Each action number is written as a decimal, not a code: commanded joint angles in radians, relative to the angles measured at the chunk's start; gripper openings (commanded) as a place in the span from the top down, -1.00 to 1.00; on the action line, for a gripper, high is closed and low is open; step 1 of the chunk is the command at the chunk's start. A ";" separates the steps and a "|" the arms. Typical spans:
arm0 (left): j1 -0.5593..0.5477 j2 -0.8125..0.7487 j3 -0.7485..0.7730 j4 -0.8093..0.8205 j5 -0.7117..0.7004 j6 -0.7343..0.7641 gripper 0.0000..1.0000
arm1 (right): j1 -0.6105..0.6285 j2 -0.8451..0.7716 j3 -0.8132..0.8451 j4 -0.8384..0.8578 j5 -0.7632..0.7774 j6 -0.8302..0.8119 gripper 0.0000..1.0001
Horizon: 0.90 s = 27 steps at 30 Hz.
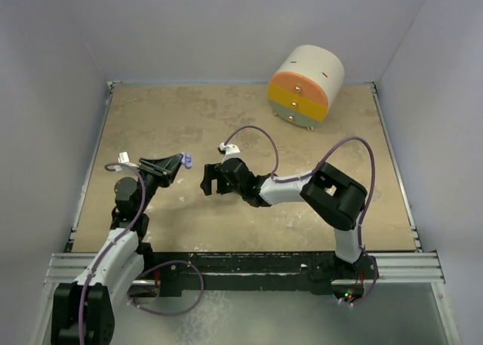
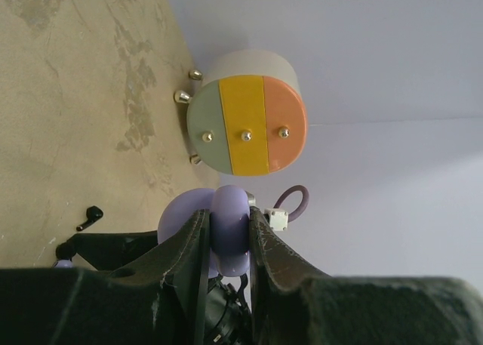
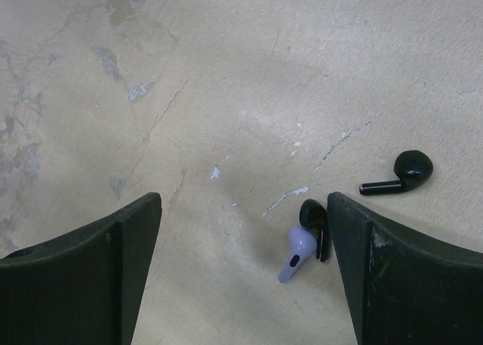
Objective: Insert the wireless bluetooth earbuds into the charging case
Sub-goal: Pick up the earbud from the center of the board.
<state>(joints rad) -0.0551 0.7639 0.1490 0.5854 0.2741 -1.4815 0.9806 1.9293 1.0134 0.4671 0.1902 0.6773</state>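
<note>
Nearest the surface's near edge, the left hand (image 2: 229, 213) was clamped on a smooth lavender charging case (image 2: 229, 241), seemingly hinged open, though the view is poor. Just beyond, the right hand (image 3: 243, 201) hung with fingers wide apart over mid-surface (image 1: 226, 118). There a lavender earbud (image 3: 299, 251) lay touching a black earbud (image 3: 314, 218), with a second black earbud (image 3: 404, 171) near them. Light, hard and slippery, each was probably best pinched across its bulbous head. A round drawer box (image 1: 306, 87) stood at the far right corner.
</note>
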 commanded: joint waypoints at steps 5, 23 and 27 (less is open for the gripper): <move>0.042 -0.035 0.028 0.018 0.045 -0.008 1.00 | 0.004 0.043 0.044 -0.081 -0.009 -0.027 -0.85; 0.151 -0.081 0.032 -0.004 0.139 -0.033 1.00 | 0.063 0.039 0.065 -0.110 0.010 0.008 -0.85; 0.157 -0.082 0.029 -0.003 0.143 -0.033 1.00 | 0.061 0.021 0.067 -0.095 0.030 0.000 -0.85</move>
<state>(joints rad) 0.0887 0.6933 0.1493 0.5503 0.3912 -1.5066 1.0397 1.9511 1.0626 0.4202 0.1913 0.6678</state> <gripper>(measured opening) 0.222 0.925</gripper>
